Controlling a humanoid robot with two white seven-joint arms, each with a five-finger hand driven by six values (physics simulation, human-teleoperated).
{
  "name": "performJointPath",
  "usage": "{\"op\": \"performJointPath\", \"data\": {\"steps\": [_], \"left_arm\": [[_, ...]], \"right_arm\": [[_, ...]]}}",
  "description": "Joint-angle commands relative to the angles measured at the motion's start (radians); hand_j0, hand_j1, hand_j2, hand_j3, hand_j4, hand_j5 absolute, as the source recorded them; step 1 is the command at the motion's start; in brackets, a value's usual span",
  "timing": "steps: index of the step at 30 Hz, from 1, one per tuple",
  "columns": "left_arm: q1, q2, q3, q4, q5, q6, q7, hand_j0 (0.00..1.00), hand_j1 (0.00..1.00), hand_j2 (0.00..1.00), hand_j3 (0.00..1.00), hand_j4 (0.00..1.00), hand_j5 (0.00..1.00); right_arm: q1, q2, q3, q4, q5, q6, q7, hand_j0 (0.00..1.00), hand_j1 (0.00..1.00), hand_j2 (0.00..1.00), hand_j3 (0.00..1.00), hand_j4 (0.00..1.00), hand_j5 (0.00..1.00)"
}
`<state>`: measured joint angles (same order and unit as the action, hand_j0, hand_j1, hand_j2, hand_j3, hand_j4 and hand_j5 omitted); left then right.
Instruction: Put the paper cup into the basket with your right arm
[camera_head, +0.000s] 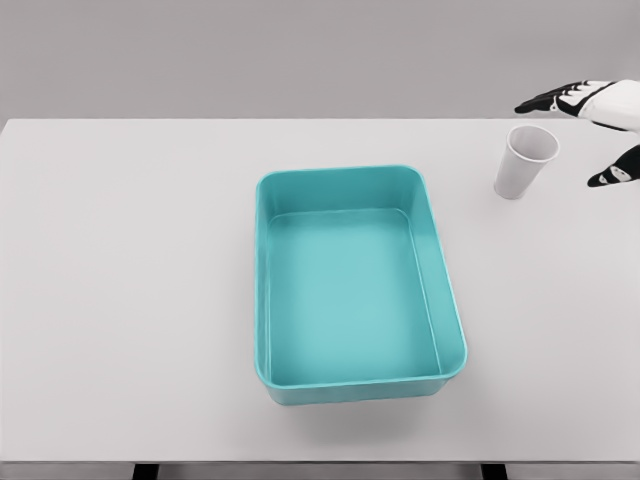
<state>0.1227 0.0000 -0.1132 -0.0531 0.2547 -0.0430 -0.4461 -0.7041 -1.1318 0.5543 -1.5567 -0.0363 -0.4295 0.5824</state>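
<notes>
Paper cup (525, 161): white, upright, mouth open, on table (130, 300) near the far right, just beyond the teal basket (437, 265), apart from it. Right hand (596, 125): at the right edge beside the cup, fingers spread wide, holding nothing, apparently bracketing for a side grasp. Basket: empty.

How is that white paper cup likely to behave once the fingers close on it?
The paper cup looks thin-walled and empty, so it is probably very light and may crumple under a firm squeeze. It stands narrow end down with a wider mouth, so a sideways nudge from the right hand could tip it. Tipped, it would likely roll in a curve.
</notes>
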Motion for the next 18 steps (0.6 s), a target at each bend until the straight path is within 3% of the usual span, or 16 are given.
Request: {"op": "performJointPath", "data": {"steps": [1,5,9,12,13,18], "left_arm": [[0.000,0.000,0.000,0.001,0.000,0.000,0.000,1.00,1.00,1.00,1.00,1.00,1.00],[0.000,0.000,0.000,0.001,0.000,0.000,0.000,1.00,1.00,1.00,1.00,1.00,1.00],[0.000,0.000,0.000,-0.001,0.000,0.000,0.000,1.00,1.00,1.00,1.00,1.00,1.00],[0.000,0.000,0.000,-0.001,0.000,0.000,0.000,1.00,1.00,1.00,1.00,1.00,1.00],[0.000,0.000,0.000,0.001,0.000,0.000,0.000,1.00,1.00,1.00,1.00,1.00,1.00],[0.000,0.000,0.000,-0.001,0.000,0.000,0.000,1.00,1.00,1.00,1.00,1.00,1.00]], "right_arm": [[0.000,0.001,-0.002,0.000,-0.004,0.003,0.001,1.00,1.00,1.00,1.00,1.00,1.00],[0.000,0.013,0.001,0.024,-0.057,0.003,0.013,1.00,1.00,1.00,1.00,1.00,1.00],[-0.002,0.095,-0.014,0.319,-0.508,-0.002,0.028,0.99,0.99,0.99,0.99,0.99,0.99],[-0.002,0.190,-0.021,0.506,-0.681,0.000,0.028,0.99,0.99,0.99,0.99,0.99,0.99],[-0.003,0.227,-0.021,0.562,-0.694,0.002,0.028,0.99,0.99,0.99,0.99,0.99,0.99],[0.002,0.279,-0.010,0.624,-0.677,-0.008,0.028,1.00,1.00,1.00,1.00,1.00,1.00]]}}
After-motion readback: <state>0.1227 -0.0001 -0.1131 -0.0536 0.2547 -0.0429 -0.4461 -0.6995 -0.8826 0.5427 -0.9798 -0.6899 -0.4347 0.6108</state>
